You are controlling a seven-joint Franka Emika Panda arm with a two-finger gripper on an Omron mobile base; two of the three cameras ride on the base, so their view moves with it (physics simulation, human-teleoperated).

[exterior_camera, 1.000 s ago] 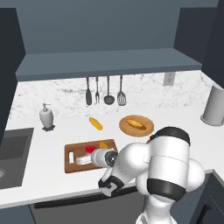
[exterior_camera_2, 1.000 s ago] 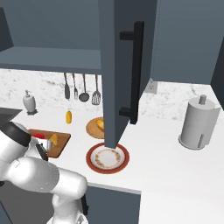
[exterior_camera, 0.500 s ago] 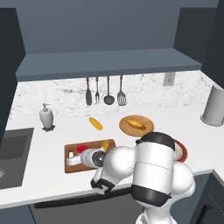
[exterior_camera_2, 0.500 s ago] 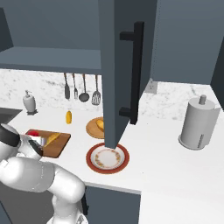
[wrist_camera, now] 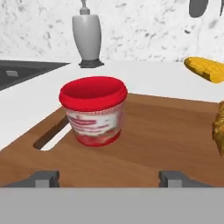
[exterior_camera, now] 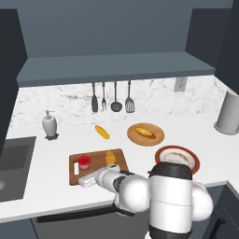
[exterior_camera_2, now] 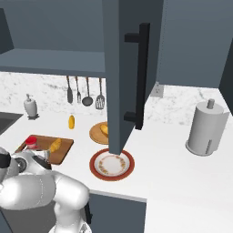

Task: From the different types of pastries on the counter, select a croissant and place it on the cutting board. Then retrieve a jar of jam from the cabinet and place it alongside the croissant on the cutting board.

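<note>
My fingers stand spread wide and released, gripper [wrist_camera: 109, 178] low over the near edge of the cutting board [wrist_camera: 166, 140], the two dark fingertips [wrist_camera: 43, 178] well apart with bare wood between them. The jar of jam [wrist_camera: 93, 110] stands upright on the board just ahead of me, apart from both tips, its red lid rounded and its side mottled red and white. It sits right beside the white handle slot [wrist_camera: 51, 132], near the board's left end. The croissant [exterior_camera: 110, 158] lies on the same board to the jar's right, ridged and golden, with open wood between the two. Past the board's far edge the ear of yellow corn [exterior_camera: 101, 131] lies alone on the counter [exterior_camera: 56, 154], white with grey speckles, and the oval loaf [exterior_camera: 144, 133] rests on a round wooden plate [exterior_camera: 157, 138]. A white soap dispenser [exterior_camera: 49, 124] stands by the wall next to the dark sink [exterior_camera: 14, 158]. A red-rimmed plate [exterior_camera_2: 112, 164] sits near the counter's front edge. The open cabinet door [exterior_camera_2: 132, 68] hangs over the counter, to the right of the board.
</note>
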